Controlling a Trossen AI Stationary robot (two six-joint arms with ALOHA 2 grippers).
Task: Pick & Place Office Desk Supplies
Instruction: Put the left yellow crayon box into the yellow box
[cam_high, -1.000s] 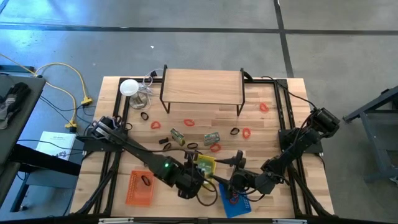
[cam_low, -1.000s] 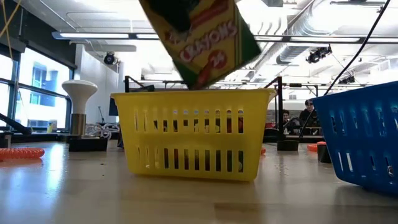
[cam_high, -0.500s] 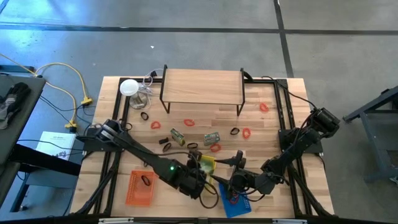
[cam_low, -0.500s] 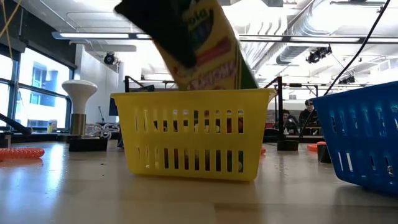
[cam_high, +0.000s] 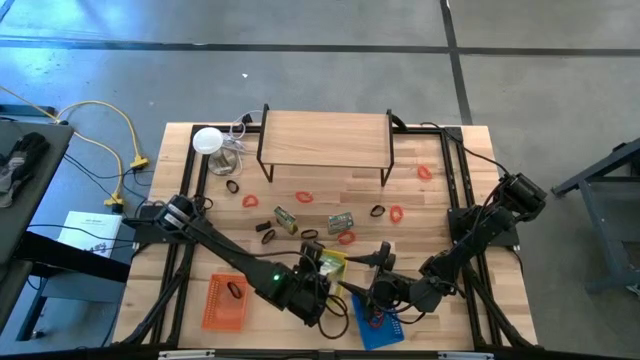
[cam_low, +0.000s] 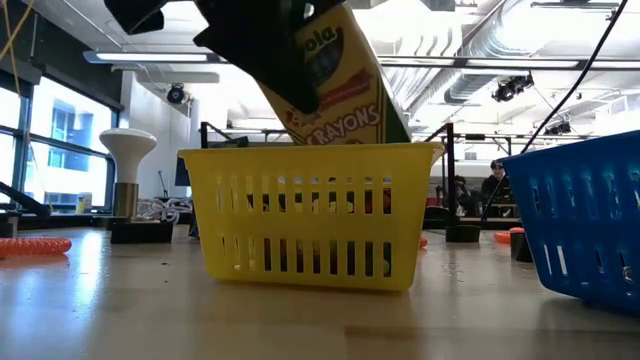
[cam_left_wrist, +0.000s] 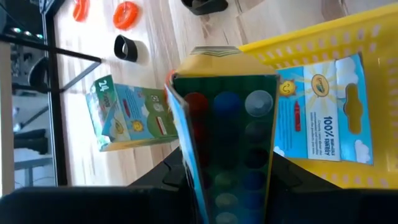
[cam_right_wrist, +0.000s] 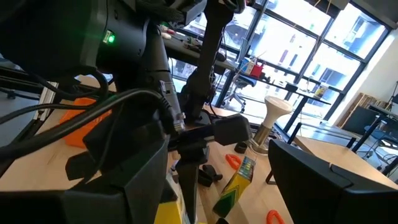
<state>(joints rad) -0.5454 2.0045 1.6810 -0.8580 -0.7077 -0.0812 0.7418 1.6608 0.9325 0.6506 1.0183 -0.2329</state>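
- Left gripper pinches a yellow-and-green cardboard crayon box, fingers clamped on its sides; the left wrist view faces a closed panel of the box, rows of coloured dots showing.
- The box hangs directly over the yellow slotted plastic basket, which sits near the tabletop's front edge, about mid-width. The box's lower end looks to be at or just inside the basket rim.
- Key relation: the box's long axis is tilted, upper end leaning toward the left arm's side, lower end pointing down into the basket. Judgement: the coming move is lower and release, and the tilt should let it slide in.
- A second crayon box already lies flat inside the basket; a third lies on the wooden tabletop just beside the basket.
- Left arm reaches diagonally from the tabletop's left edge to the front middle, wrist pitched down.
- Right gripper, fingers spread and holding nothing, waits above the blue slotted plastic basket at the front edge, just right of the yellow one.
- Left arm is the working one; the right is close but idle.
- Red rubber-band loops and small black clips lie scattered mid-table, in front of the wooden riser shelf.
- Risk: the box lands on the one inside and props up on the rim.
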